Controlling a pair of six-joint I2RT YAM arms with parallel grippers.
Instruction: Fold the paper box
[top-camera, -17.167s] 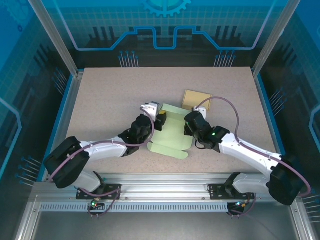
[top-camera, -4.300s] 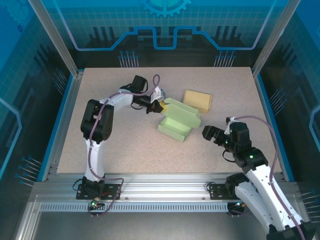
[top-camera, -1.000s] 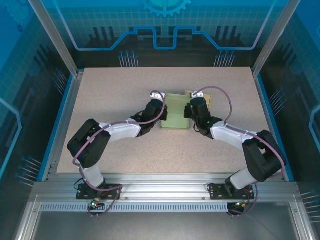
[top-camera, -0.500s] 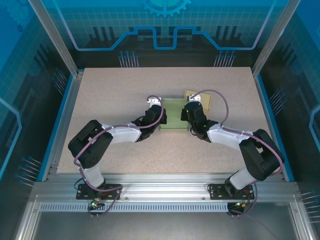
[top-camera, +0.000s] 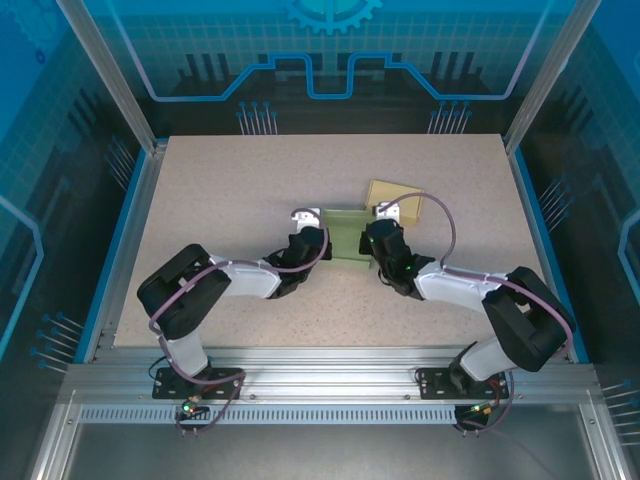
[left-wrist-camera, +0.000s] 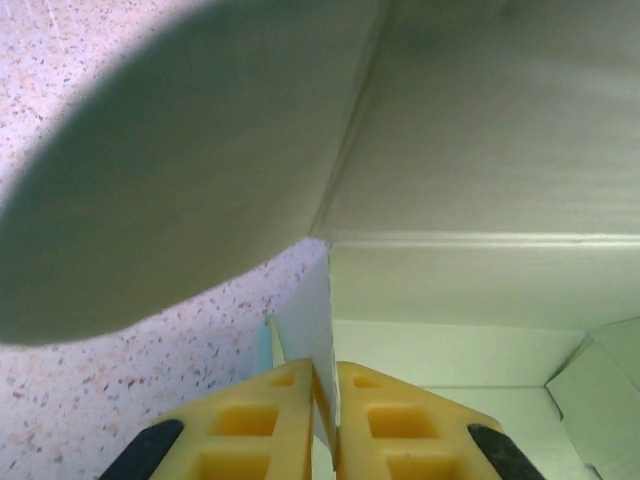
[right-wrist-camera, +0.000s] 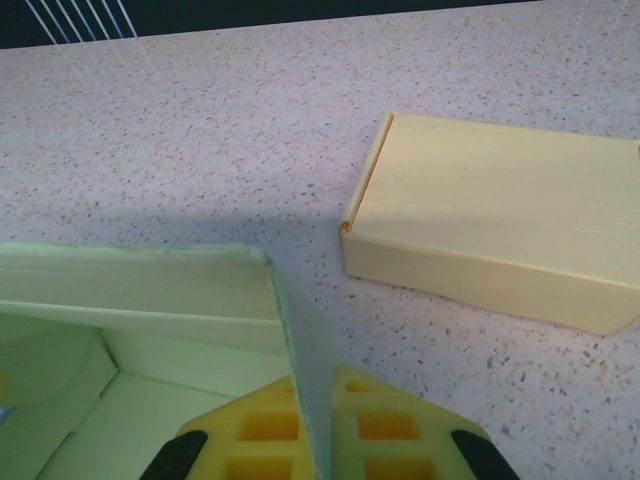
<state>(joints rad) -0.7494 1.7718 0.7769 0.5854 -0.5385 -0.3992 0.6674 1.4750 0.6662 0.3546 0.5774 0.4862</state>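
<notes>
The pale green paper box (top-camera: 345, 238) stands partly folded in the middle of the table, its walls raised. My left gripper (top-camera: 314, 243) is at its left side; in the left wrist view its yellow fingers (left-wrist-camera: 275, 420) are shut on the box's thin left wall (left-wrist-camera: 318, 330), with the rounded lid flap (left-wrist-camera: 190, 190) hanging above. My right gripper (top-camera: 374, 243) is at the right side; its yellow fingers (right-wrist-camera: 385, 425) are shut on the right wall (right-wrist-camera: 300, 350), beside the box's open inside (right-wrist-camera: 150, 390).
A finished tan paper box (top-camera: 396, 199) lies flat just behind and right of the green one, close to my right gripper; it is also visible as the tan box (right-wrist-camera: 495, 235) in the right wrist view. Speckled tabletop (top-camera: 230, 180) surrounds the work, bounded by blue rails.
Both grippers have drawn slightly nearer with the green box held between them. The box has shifted toward the near edge and looks narrower from above.
</notes>
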